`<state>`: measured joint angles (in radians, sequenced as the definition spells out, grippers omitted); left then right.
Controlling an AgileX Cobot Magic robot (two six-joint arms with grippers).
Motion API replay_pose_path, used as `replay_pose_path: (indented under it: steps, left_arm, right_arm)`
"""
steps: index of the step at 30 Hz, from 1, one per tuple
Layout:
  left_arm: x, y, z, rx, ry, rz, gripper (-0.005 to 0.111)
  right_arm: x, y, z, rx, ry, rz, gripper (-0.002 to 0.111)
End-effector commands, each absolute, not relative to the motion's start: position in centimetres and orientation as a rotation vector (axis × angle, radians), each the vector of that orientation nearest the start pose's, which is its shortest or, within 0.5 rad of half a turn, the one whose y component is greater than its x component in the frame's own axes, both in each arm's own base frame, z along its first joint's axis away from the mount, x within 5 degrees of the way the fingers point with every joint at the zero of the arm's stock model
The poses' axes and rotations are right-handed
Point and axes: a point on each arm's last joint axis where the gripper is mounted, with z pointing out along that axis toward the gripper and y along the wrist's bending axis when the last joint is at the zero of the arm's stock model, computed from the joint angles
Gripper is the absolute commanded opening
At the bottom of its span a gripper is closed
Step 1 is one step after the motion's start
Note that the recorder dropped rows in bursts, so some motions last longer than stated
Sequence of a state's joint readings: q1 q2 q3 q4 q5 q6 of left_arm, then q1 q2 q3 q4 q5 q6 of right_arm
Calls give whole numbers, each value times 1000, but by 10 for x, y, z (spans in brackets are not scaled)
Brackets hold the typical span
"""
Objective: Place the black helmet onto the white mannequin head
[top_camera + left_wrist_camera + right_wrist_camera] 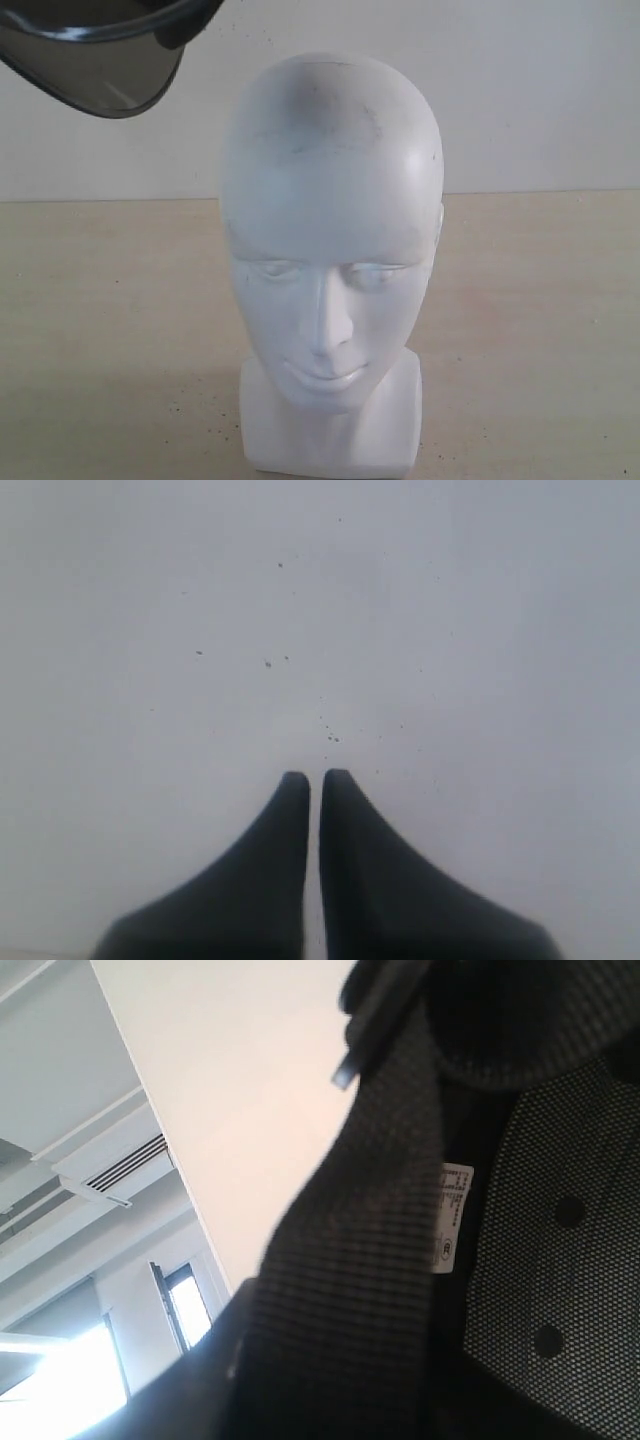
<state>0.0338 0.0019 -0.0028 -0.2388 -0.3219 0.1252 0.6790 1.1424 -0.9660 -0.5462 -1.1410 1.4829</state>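
The white mannequin head (330,250) stands upright on its blocky neck base in the middle of the exterior view, facing the camera, bare on top. The black helmet (190,22) hangs in the air at the upper left, above and beside the head and not touching it; mostly its smoky visor (95,60) shows. In the right wrist view the helmet's woven strap (350,1260) and mesh lining (560,1240) fill the middle and right of the frame, and my right gripper (320,1385) is shut on the helmet there, its fingers mostly hidden. My left gripper (313,777) is shut with nothing in it, before a plain pale surface.
The head stands on a beige tabletop (110,320) in front of a white wall (540,90). Neither arm shows in the exterior view. A ceiling vent (125,1165) and a bright window (190,1305) appear behind the helmet in the right wrist view.
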Motion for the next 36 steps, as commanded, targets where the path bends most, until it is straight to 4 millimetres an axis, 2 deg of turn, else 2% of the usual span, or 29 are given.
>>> replay_pose_path:
  steps: [1, 4, 6, 9, 12, 15, 17, 20, 25, 30, 36]
  left_arm:
    - [48, 9, 242, -168, 1145, -39, 4]
    - [48, 9, 242, -259, 1131, -180, 4]
    - [48, 7, 245, -238, 1135, -178, 4]
    - [43, 4, 266, -160, 1131, -135, 4]
    - [33, 2, 294, -166, 1086, -177, 4]
    - [22, 2, 319, -157, 1019, -183, 4]
    - [15, 2, 331, -157, 979, -194, 4]
    - [18, 2, 352, -178, 977, -235, 4]
    - [39, 1, 385, -160, 1058, -224, 4]
    - [69, -5, 416, -76, 1111, -251, 4]
    - [108, -25, 436, 54, 1141, -368, 4]
  right_arm:
    - [130, 159, 476, -388, 666, 1974, 0]
    - [129, 160, 476, -397, 667, 1968, 0]
    - [128, 161, 474, -432, 679, 1957, 0]
    - [130, 163, 464, -396, 714, 1970, 0]
    - [138, 161, 448, -293, 747, 1957, 0]
    - [140, 161, 437, -268, 780, 1947, 0]
    - [140, 161, 435, -268, 788, 1947, 0]
    - [140, 162, 435, -275, 790, 1945, 0]
    - [139, 163, 434, -296, 799, 1941, 0]
    - [140, 164, 433, -295, 818, 1927, 0]
    - [141, 164, 432, -296, 831, 1897, 0]
